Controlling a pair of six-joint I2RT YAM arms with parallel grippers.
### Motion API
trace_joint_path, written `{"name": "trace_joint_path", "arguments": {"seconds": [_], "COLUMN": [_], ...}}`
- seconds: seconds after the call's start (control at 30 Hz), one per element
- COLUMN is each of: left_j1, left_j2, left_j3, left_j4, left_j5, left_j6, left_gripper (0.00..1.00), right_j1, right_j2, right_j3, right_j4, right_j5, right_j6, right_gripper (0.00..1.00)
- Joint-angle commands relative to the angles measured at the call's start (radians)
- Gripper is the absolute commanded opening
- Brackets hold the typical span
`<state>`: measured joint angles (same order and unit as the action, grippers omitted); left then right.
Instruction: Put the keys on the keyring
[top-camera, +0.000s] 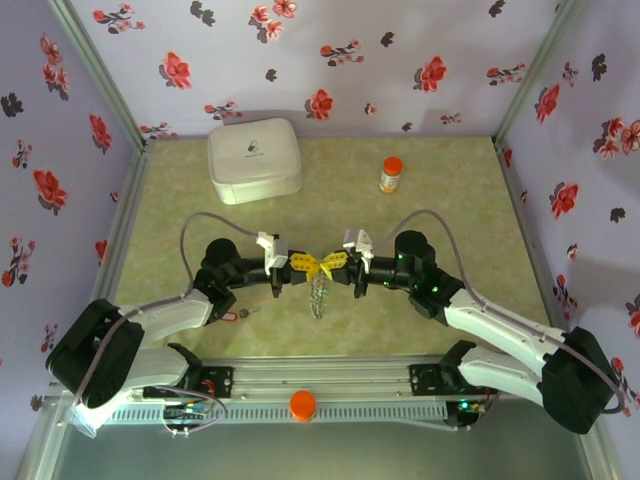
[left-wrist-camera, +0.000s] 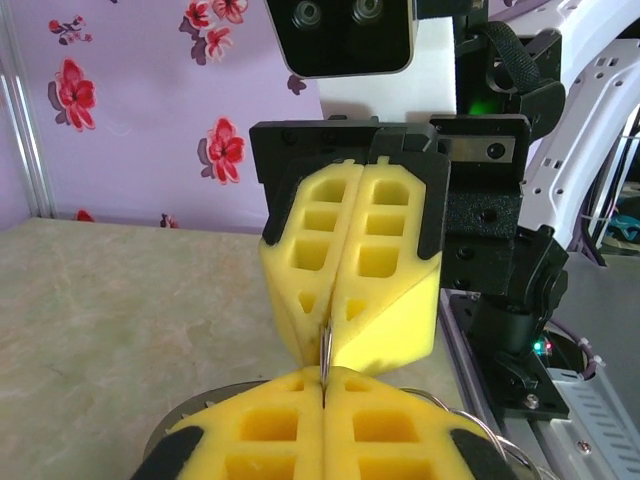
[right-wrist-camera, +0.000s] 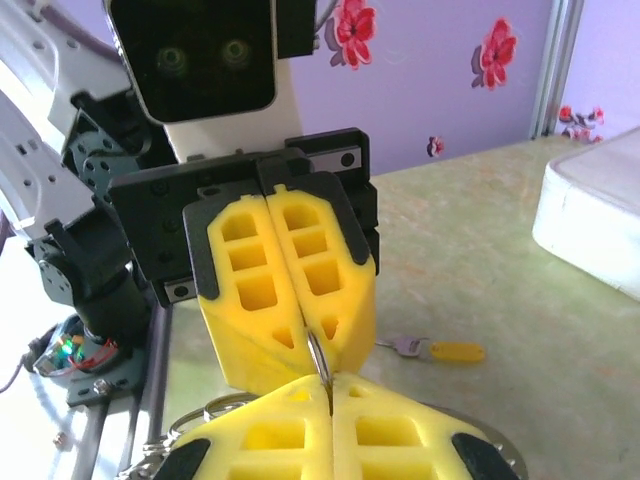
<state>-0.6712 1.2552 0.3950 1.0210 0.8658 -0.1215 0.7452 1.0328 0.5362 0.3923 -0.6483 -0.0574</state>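
I am clenching my left gripper (top-camera: 297, 264) and right gripper (top-camera: 338, 262) — tip to tip — on the keyring (top-camera: 318, 290), so it hangs steady, presumably for threading; yellow key (right-wrist-camera: 445, 351) lying nearby.

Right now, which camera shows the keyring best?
Top external: the keyring appears as a beaded band just nearside of where the left gripper and right gripper meet. The wrist views catch a metal sliver pinched between yellow pads, plus wire loops low in frame.
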Motion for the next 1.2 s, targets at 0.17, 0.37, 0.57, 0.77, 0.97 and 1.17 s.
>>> {"name": "trace_joint_path", "arguments": {"seconds": [0.17, 0.37, 0.57, 0.77, 0.97, 1.17], "left_j1": [-0.001, -0.015, -0.041, -0.058, -0.067, -0.07], "left_j2": [-0.062, -0.146, -0.139, -0.111, -0.093, -0.079], "left_j3": [0.028, 0.101, 0.148, 0.18, 0.197, 0.209], "left_j4": [-0.224, -0.62, -0.689, -0.708, -0.711, -0.746], "left_j5": [-0.028, -0.106, -0.105, -0.096, -0.08, -0.07], "left_j6": [0.168, 0.374, 0.403, 0.421, 0.423, 0.443], "left_gripper": [0.32, 0.31, 0.3, 0.27, 0.24, 0.13], "right_j1": [0.011, 0.041, 0.079, 0.107, 0.124, 0.133], "right_j2": [-0.044, -0.016, 0.062, 0.109, 0.147, 0.168], "right_j3": [0.125, 0.276, 0.41, 0.482, 0.517, 0.535], "right_j4": [-0.315, -0.696, -0.884, -0.952, -0.964, -0.954], "right_j5": [0.053, 0.148, 0.207, 0.246, 0.25, 0.244], "right_j6": [-0.173, -0.352, -0.434, -0.468, -0.48, -0.48], "right_gripper": [0.0, 0.0, 0.0, 0.0, 0.0, 0.0]}}
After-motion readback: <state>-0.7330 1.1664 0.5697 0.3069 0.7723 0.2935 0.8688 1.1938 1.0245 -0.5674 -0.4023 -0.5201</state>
